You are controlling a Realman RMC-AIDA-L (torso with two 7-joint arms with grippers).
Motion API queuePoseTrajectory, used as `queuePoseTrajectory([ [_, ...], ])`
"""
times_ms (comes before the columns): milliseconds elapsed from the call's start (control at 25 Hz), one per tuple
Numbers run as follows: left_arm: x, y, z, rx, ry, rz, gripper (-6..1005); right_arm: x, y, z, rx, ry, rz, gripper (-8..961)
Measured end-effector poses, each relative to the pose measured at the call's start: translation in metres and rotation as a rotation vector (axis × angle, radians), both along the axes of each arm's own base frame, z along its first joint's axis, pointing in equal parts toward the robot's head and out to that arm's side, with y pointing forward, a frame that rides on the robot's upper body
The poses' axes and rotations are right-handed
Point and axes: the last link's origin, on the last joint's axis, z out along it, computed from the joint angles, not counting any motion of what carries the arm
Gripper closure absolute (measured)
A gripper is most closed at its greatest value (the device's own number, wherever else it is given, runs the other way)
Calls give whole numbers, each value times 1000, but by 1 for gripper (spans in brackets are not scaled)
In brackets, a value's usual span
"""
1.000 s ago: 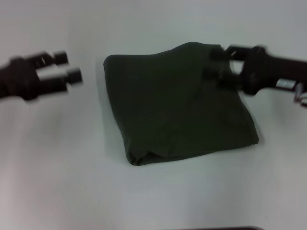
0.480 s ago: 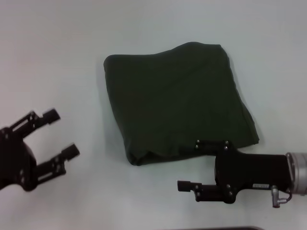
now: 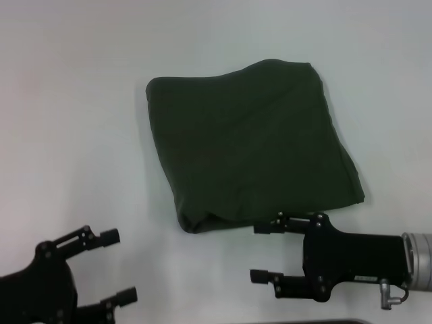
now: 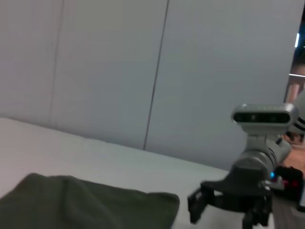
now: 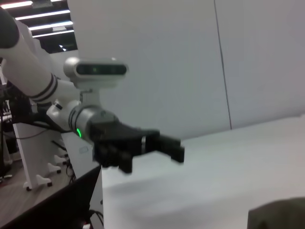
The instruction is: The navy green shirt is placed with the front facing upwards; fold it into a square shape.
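Note:
The navy green shirt (image 3: pixel 250 142) lies folded into a rough square at the table's centre, plain side up, with no lettering or collar showing. My left gripper (image 3: pixel 120 265) is open near the front left, well apart from the cloth. My right gripper (image 3: pixel 258 252) is open just in front of the shirt's near edge, its upper finger close to the hem, holding nothing. In the left wrist view the shirt (image 4: pixel 86 207) is a low mound, with the right arm (image 4: pixel 257 157) beyond it. The right wrist view shows a shirt corner (image 5: pixel 281 214) and the left arm (image 5: pixel 109 133).
The white table (image 3: pixel 81 101) surrounds the shirt on all sides. A dark strip (image 3: pixel 304 322) marks the table's front edge. White wall panels (image 4: pixel 119 71) stand behind the table, and cables and a stand (image 5: pixel 33 157) sit off to one side.
Both grippers have drawn back from beside the shirt's far part to the front of the table. In the last half second the left one came nearer still; the shirt stayed put.

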Motion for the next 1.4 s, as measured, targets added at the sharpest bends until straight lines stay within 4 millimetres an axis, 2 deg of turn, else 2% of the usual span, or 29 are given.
queuePoseTrajectory([
  [240, 0, -2, -2, -39, 17, -20, 183, -4, 10, 4, 32, 11, 18, 219],
  [480, 4, 9, -8, -33, 15, -22, 189, -9, 16, 4, 34, 13, 39, 219],
  [680, 6, 17, -12, -42, 31, -27, 191, -12, 17, 2, 30, 22, 45, 220],
  [1000, 5, 17, -10, -44, 31, -16, 190, -15, 17, -1, 19, 23, 49, 219],
  [1400, 2, 18, -7, -35, 41, -7, 190, -7, 12, 2, 19, 16, 24, 220],
])
